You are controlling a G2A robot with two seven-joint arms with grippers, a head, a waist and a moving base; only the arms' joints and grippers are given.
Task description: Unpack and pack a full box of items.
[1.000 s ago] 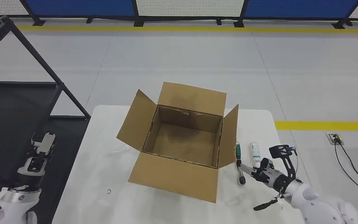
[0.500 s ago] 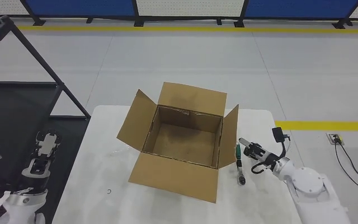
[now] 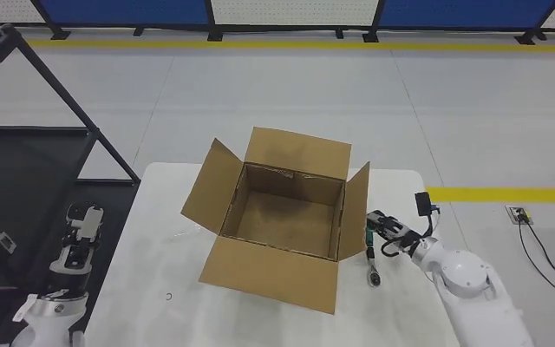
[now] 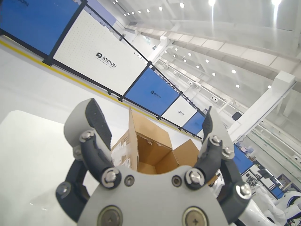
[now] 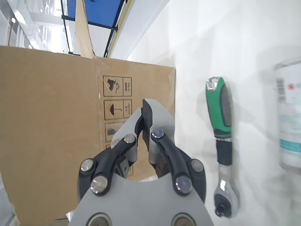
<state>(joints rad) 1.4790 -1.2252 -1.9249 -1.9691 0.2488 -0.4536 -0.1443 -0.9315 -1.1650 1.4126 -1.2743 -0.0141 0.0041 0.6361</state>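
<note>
Table (image 3: 156, 260): white top. It carries the box, with the right jaws at its right end. The left jaws hang off its left edge.

Box (image 3: 286, 217): brown cardboard, upright at mid-table, all four flaps folded out, its brown floor showing. Its outer right wall (image 5: 47, 106) stands just ahead of the right jaws' tips; whether they touch it cannot be told. It is well apart from the left jaws, which frame it (image 4: 150, 147) from a distance.

Right gripper (image 3: 373, 227): low over the table, beside the box's right wall under the raised right flap. In the wrist view (image 5: 145, 109) the jaws are pressed together, black pads (image 5: 147, 116) face to face, tips aimed at the cardboard.

Left gripper (image 3: 85, 217): beyond the table's left edge, tilted toward the box. The wrist view (image 4: 151, 114) shows the jaws spread wide, ribbed pads (image 4: 97, 123) far apart.

Ratchet wrench (image 3: 370, 260): lies flat on the table just beside the right jaws, apart from them and roughly parallel to the fingers (image 5: 222, 137). The green-and-grey handle lies toward the tips, the chrome ratchet head back toward the wrist.

Bottle (image 5: 289, 118): white with a teal label, on the table past the wrench on the side away from the right jaws. The wrench lies between the bottle and the jaws.
</note>
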